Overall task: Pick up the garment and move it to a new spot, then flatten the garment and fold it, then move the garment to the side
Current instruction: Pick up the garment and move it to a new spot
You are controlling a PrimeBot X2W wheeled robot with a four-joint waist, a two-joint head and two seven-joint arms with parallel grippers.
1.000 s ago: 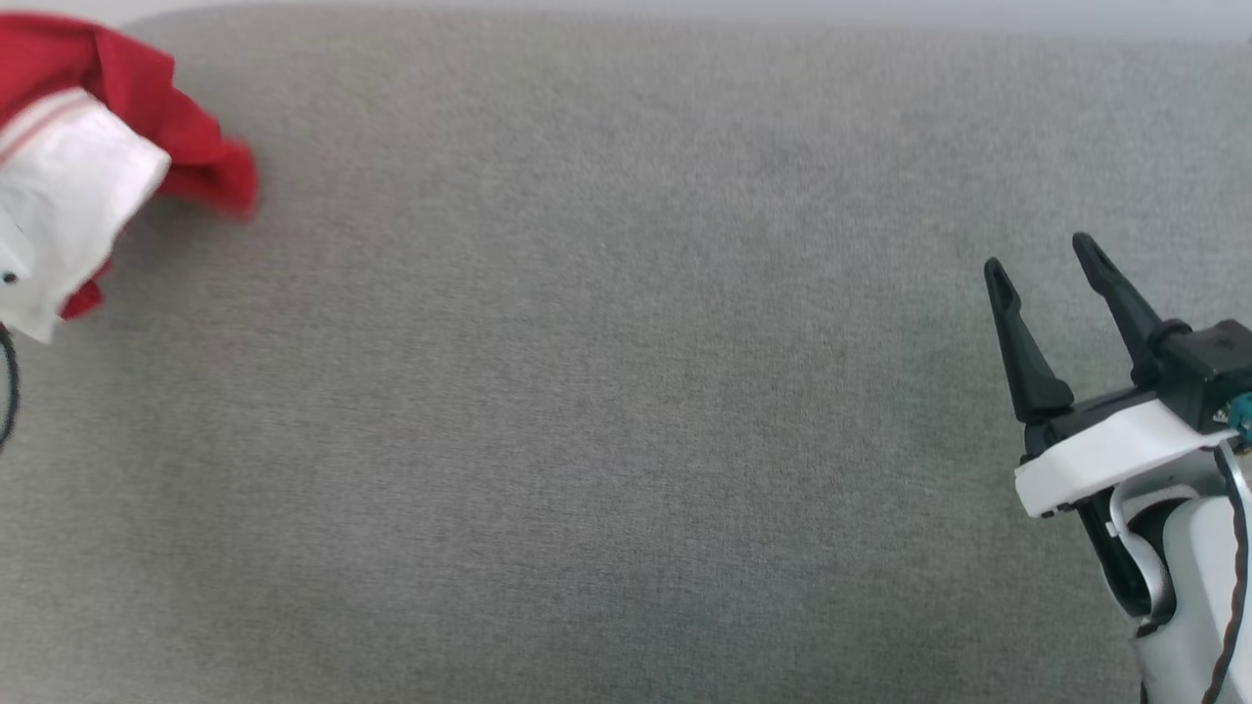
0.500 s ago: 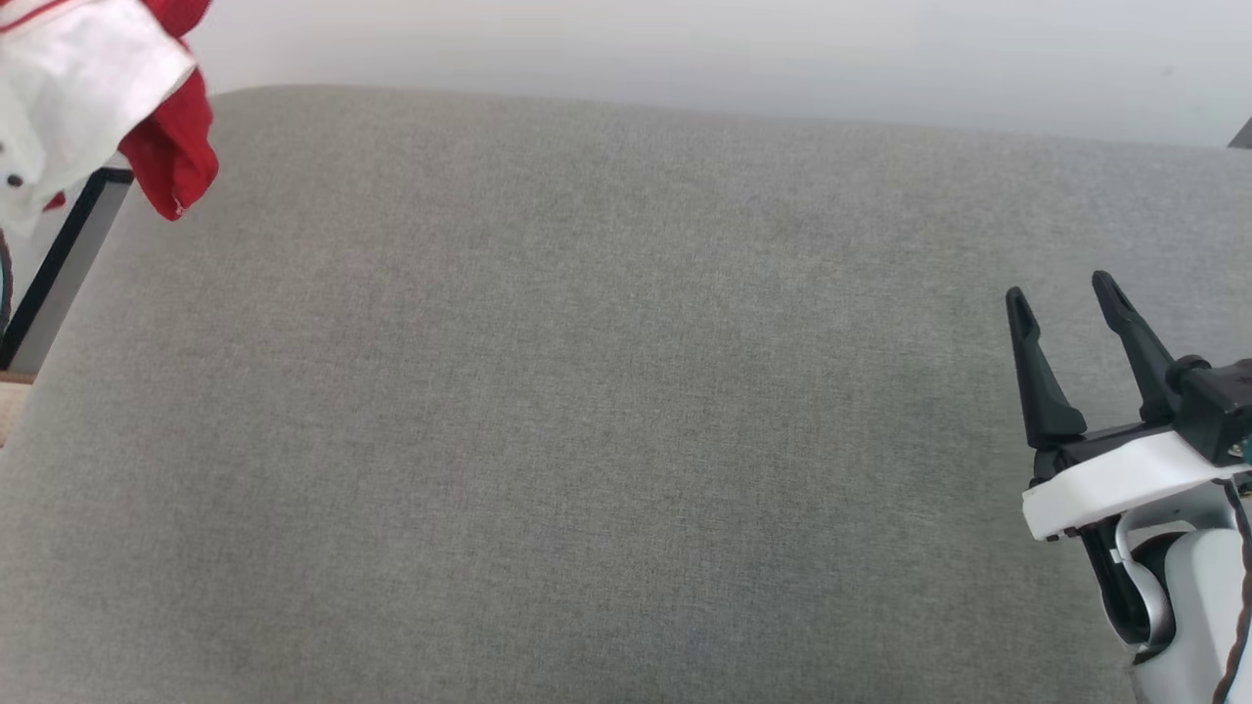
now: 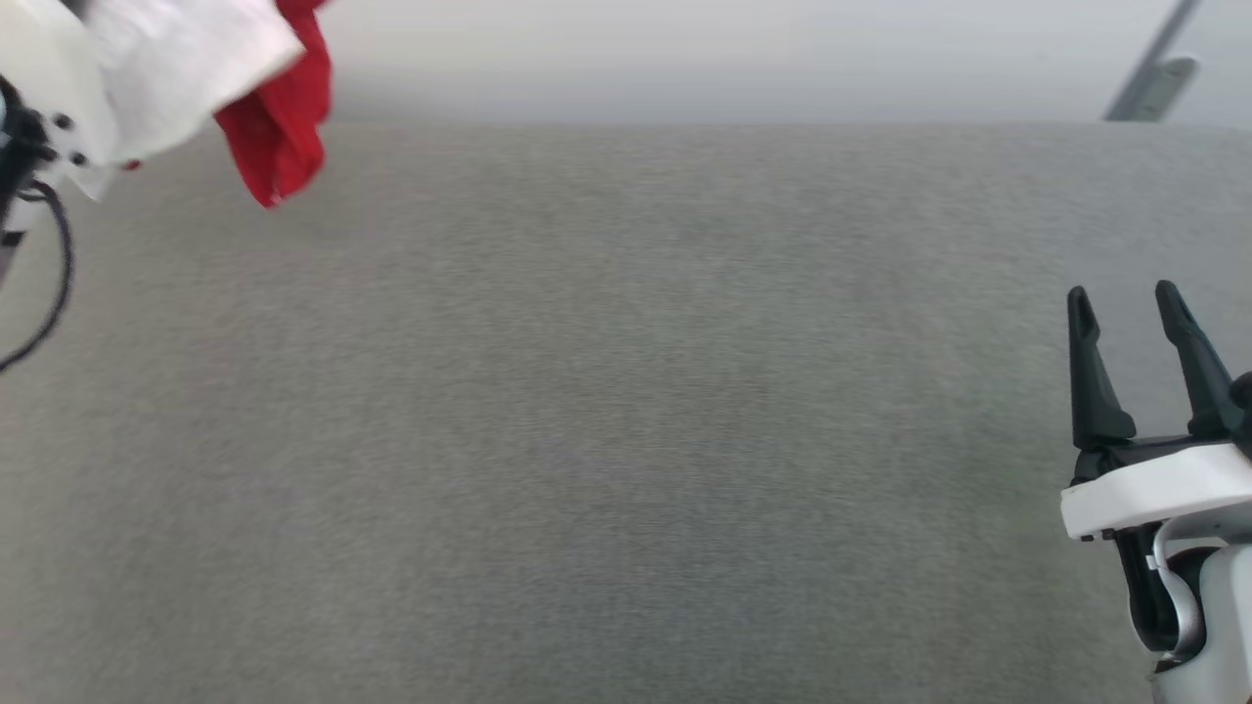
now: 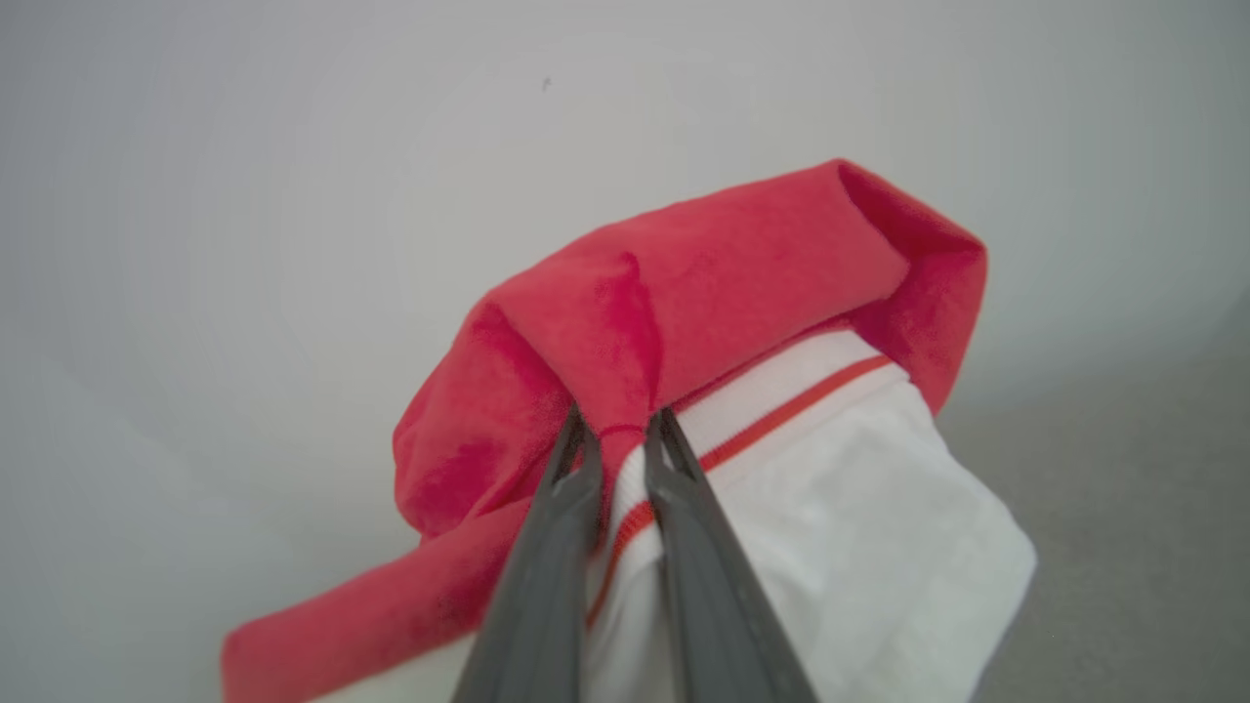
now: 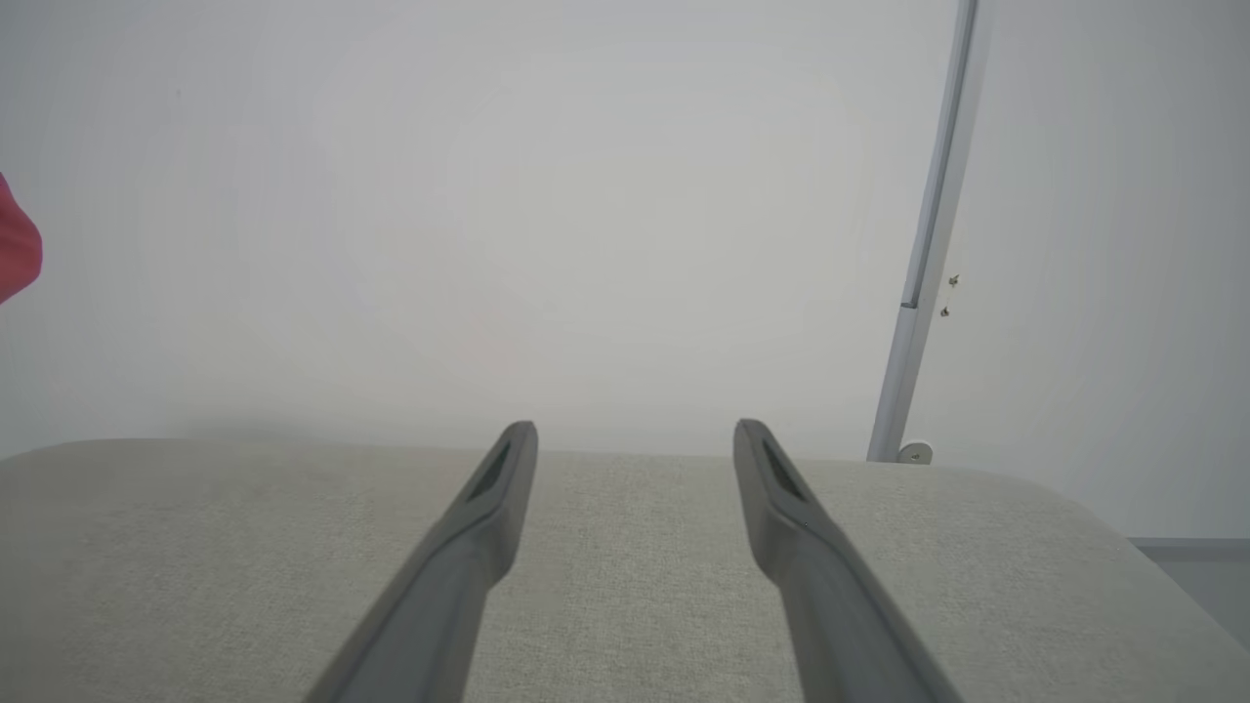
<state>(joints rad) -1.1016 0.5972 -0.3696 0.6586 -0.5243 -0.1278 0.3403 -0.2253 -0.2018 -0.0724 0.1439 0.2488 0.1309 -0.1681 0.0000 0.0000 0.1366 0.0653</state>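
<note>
- Cushion (image 3: pixel 626 411), grey and woven, was the biggest thing before me; it stretched across nearly the whole head view, with its far edge rounded.
- Behind it stood a plain pale wall (image 3: pixel 685 49), which also took up most of the background of both wrist views.
- The shirt (image 3: pixel 279 137) hung bunched in the air at the upper left of the head view, over the far left part of the cushion. Its red body drooped lowest, and a white sleeve lay beside it toward my left wrist.
- Seen from my left wrist, the shirt (image 4: pixel 703 283) draped over my fingers, red folds on top and the white sleeve with its red stripe below them.
- My right gripper (image 3: pixel 1121 293) sat low at the right, above the cushion, its jaws spread wide with nothing between them (image 5: pixel 635 430).
- My left gripper (image 4: pixel 615 430) had its jaws pressed almost together, pinching a red fold of the shirt at the tips.
- A thin grey pole (image 5: pixel 928 244) rose along the wall past the cushion's far right corner.
- A black cable (image 3: pixel 54 284) looped down at the left edge.
</note>
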